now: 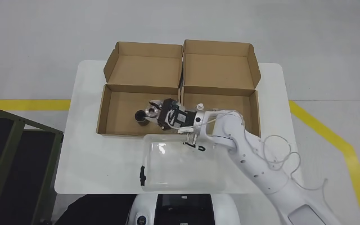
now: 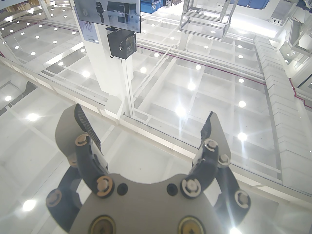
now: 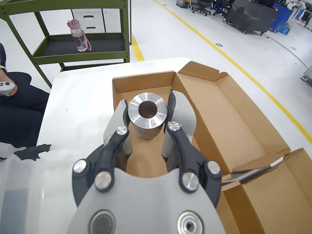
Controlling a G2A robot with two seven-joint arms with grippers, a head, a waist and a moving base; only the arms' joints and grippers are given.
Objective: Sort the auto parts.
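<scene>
Right wrist view | cardboard box point(image 3: 143, 82) below metal sleeve point(image 3: 135, 117) | right fingers point(image 3: 171, 104) pinching it | left fingers point(image 2: 87, 127) spread

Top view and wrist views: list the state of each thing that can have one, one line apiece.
left box: open, lid folded back.
right box: open, lid folded back.
metal sleeve: upright above the left box, bore facing up, gripped.
right hand: shut on the metal sleeve.
left hand: open, holding nothing.
</scene>
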